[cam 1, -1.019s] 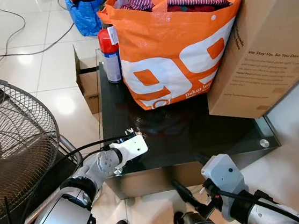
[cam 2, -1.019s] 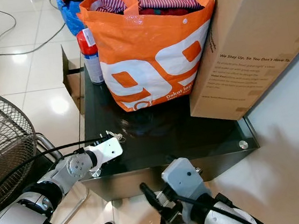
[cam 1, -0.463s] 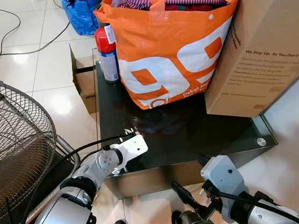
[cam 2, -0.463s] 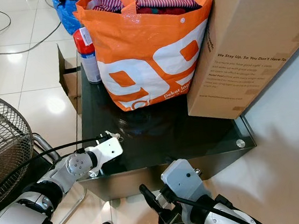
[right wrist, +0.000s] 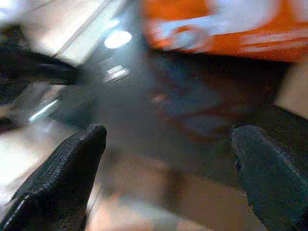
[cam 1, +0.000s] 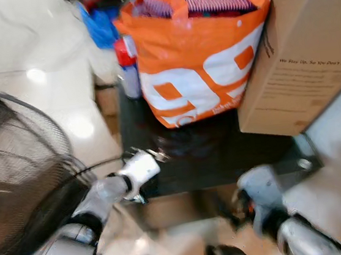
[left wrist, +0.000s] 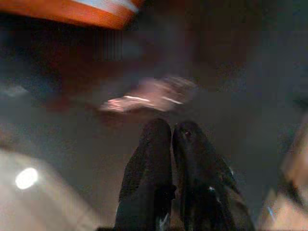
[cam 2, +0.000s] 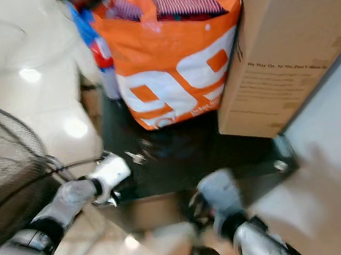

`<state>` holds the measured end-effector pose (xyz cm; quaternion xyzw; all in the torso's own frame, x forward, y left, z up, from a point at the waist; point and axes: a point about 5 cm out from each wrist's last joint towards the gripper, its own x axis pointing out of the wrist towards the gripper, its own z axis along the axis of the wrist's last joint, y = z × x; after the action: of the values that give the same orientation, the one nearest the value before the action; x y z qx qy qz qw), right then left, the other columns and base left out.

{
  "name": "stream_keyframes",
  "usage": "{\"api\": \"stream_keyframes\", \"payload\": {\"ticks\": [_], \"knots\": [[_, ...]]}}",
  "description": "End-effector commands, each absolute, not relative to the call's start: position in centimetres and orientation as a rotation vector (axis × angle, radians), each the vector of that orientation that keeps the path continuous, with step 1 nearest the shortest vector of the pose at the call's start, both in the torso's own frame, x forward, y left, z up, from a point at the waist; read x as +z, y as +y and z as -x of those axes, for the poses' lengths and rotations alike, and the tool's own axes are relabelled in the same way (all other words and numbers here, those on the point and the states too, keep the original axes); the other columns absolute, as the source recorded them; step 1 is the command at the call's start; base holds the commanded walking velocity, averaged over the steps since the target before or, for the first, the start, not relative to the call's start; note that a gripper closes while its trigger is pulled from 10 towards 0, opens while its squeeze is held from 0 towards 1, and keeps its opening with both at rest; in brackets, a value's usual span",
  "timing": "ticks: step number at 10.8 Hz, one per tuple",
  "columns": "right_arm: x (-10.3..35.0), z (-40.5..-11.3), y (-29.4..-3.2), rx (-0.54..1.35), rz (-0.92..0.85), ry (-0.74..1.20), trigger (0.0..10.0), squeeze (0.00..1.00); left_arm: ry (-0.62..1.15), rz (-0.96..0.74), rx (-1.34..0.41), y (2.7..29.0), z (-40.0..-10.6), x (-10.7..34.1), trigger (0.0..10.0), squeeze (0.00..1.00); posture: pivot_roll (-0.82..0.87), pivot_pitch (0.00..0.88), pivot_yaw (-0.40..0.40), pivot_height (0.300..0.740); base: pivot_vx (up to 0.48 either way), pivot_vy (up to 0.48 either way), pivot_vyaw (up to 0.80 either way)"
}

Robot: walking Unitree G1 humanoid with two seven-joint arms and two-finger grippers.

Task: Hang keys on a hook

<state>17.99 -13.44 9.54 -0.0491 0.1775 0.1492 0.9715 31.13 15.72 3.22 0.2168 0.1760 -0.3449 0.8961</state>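
The keys (left wrist: 149,96) show as a pale, blurred bunch lying on the dark glass table (cam 1: 222,149), just ahead of my left gripper (left wrist: 172,127). Its two black fingers (left wrist: 153,144) are pressed together with nothing between them. In the eye views the same gripper (cam 1: 144,162) reaches over the table's front left corner, with the keys (cam 2: 138,157) at its tip. My right gripper (right wrist: 168,139) hangs open in front of the table's front edge, and its fingers (right wrist: 72,163) stand wide apart. Its grey wrist (cam 1: 261,191) shows low on the right.
An orange bag (cam 1: 196,57) full of clothes and a cardboard box (cam 1: 301,57) take up the back of the table. A red-capped spray can (cam 1: 128,67) stands at its back left. A black fan grille (cam 1: 16,176) is close on my left, and tiled floor lies beyond.
The whole picture has shifted and blurred, so the camera is moving. My left gripper stays by the keys at the table's corner, and the right wrist sits slightly lower.
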Motion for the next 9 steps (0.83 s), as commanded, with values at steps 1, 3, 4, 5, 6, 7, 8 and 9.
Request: {"api": "stream_keyframes", "payload": {"ticks": [1, 3, 4, 5, 6, 7, 8, 9], "knots": [[9.5, -18.2, -14.2, 0.242, 0.083, 0.349, 10.0, 0.0, 0.323, -0.369, -0.655, 16.4, -31.6, 4.1, 10.0, 0.0, -0.22, 0.0, 0.055, 0.74, 0.0, 0.0, 0.0], [8.7, -19.4, -16.3, 0.057, 0.035, 0.329, 10.0, 0.0, 0.189, -0.177, -0.525, 16.6, -32.7, 6.7, 10.0, 1.0, -0.19, 0.0, 0.101, 0.74, 0.0, 0.0, 0.0], [8.7, -19.9, -17.3, -0.001, 0.036, 0.316, 10.0, 0.0, 0.13, -0.129, -0.469, 16.2, -32.9, 8.0, 10.0, 1.0, -0.17, 0.0, 0.109, 0.74, 0.0, 0.0, 0.0], [8.9, -20.7, -17.7, -0.032, 0.043, 0.29, 10.0, 0.0, 0.103, -0.13, -0.435, 15.9, -32.5, 8.4, 10.0, 1.0, -0.17, 0.0, 0.108, 0.74, 0.0, 0.0, 0.0], [9.2, -21.5, -17.7, -0.042, 0.042, 0.273, 10.0, 0.0, 0.087, -0.167, -0.42, 15.5, -31.6, 8.6, 10.0, 1.0, -0.16, 0.0, 0.097, 0.74, 0.0, 0.0, 0.0], [9.1, -21.7, -17.7, -0.044, 0.038, 0.277, 10.0, 0.0, 0.092, -0.17, -0.401, 15.4, -31.2, 8.5, 10.0, 1.0, -0.16, 0.0, 0.094, 0.74, 0.0, 0.0, 0.0], [8.7, -21.7, -17.7, -0.052, 0.019, 0.289, 10.0, 0.0, 0.1, -0.156, -0.357, 15.5, -31.0, 8.6, 10.0, 1.0, -0.16, 0.0, 0.096, 0.74, 0.0, 0.0, 0.0], [8.3, -21.8, -17.5, -0.06, 0.0, 0.294, 10.0, 0.0, 0.089, -0.184, -0.358, 15.2, -31.0, 9.0, 10.0, 1.0, -0.16, 0.0, 0.098, 0.74, 0.0, 0.0, 0.0]]}}
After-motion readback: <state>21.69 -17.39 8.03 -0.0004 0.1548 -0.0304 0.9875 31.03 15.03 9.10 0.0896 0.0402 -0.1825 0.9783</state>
